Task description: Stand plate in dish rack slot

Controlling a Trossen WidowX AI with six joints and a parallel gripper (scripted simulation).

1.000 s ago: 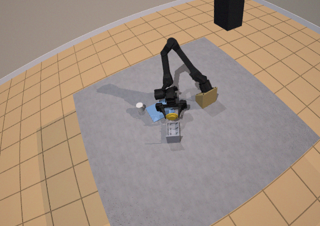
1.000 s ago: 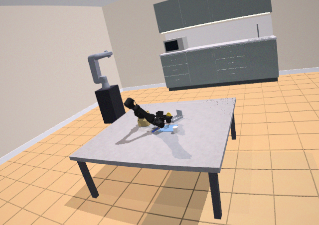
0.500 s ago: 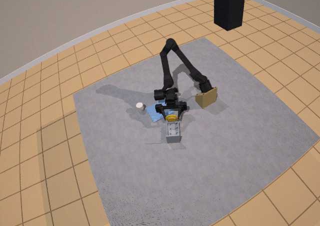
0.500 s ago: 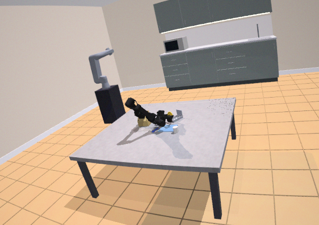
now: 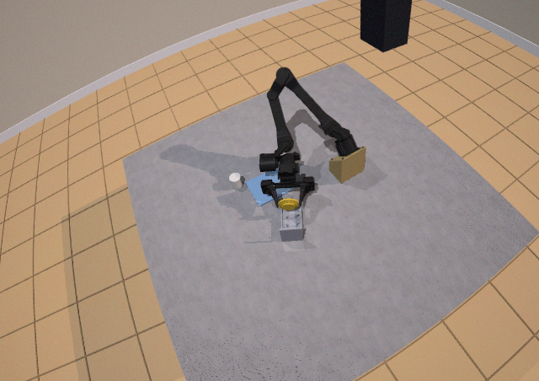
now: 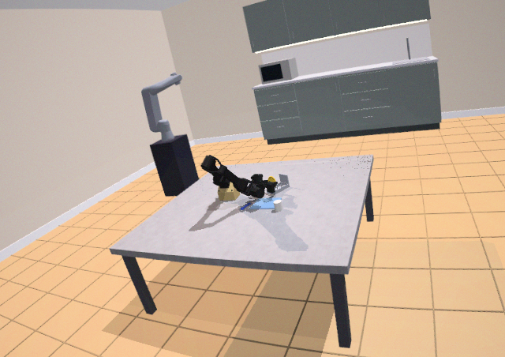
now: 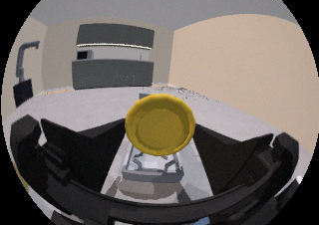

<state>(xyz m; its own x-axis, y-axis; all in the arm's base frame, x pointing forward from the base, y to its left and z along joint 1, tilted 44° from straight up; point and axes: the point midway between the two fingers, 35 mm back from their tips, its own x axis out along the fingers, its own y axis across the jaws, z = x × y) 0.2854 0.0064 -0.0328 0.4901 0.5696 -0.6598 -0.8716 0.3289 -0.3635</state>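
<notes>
Currently, the gripper (image 5: 289, 202) (image 6: 272, 182) (image 7: 160, 127) jaws were clamped on the yellow plate (image 5: 288, 204) (image 6: 271, 179) (image 7: 159, 125), positioned at the near end of the dish rack (image 5: 290, 233) (image 6: 284, 180) (image 7: 153, 176) in the wrist view; seating in a slot could not be determined.

The six-joint arm (image 5: 304, 97) (image 6: 234, 178) is finished in matte black, with slim links joined by rounded elbows and blocky wrist housings. It is mounted on a tan, angular base (image 5: 353, 166) (image 6: 228, 193) dotted with small dark holes. The black gripper (image 5: 288, 203) (image 6: 271, 180) (image 7: 159, 125) is fitted with broad, tapering, angular fingers.
</notes>
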